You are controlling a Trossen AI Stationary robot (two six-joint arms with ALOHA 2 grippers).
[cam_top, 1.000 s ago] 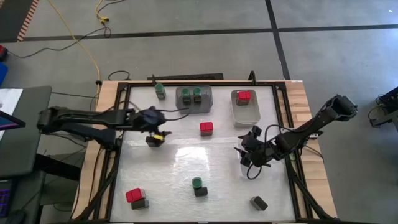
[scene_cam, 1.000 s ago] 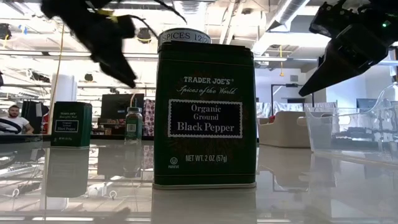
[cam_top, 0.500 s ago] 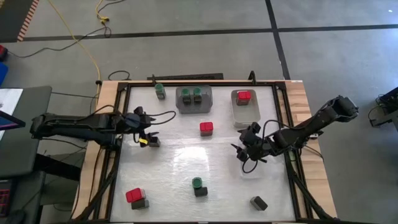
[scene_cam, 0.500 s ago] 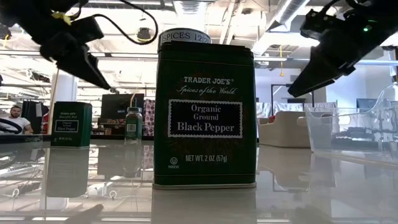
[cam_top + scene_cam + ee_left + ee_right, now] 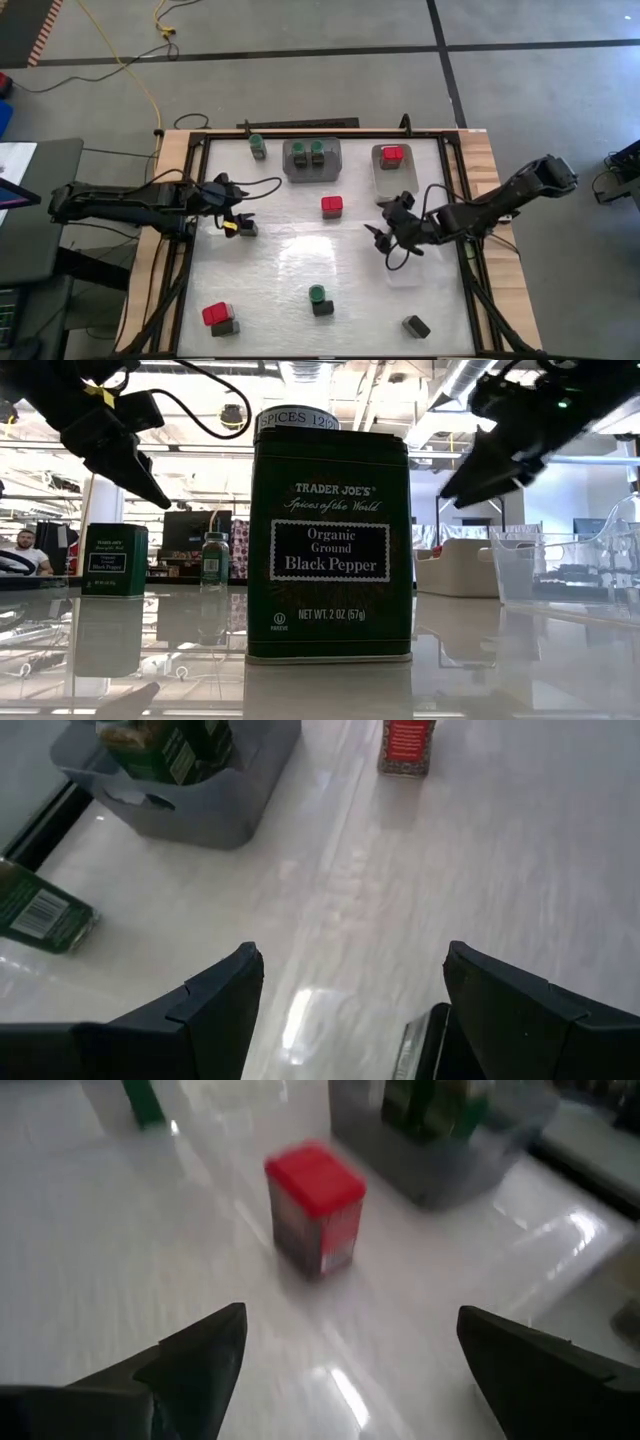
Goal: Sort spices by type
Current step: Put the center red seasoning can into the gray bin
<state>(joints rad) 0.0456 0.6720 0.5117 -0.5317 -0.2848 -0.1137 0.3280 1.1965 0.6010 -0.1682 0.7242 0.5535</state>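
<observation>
High view: right pincer [image 5: 385, 236] wide, empty, raised and still well short of red-topped box [image 5: 332, 205] mid-tabletop [image 5: 290, 262]; left pincer [image 5: 236, 222] open over dark block [image 5: 246, 229].
Right wrist view: box [image 5: 313, 1207] ahead, untouched.
Judged step: approach; next, advance, straddle, close.

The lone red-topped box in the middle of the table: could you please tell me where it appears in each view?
High view: red-topped box mid-table, below the grey tray.
Low view: not visible.
Left wrist view: box at the top edge, right of the tray.
Right wrist view: box at centre, ahead of the open right gripper.
Shared landmark: the grey tray holding green jars.
</observation>
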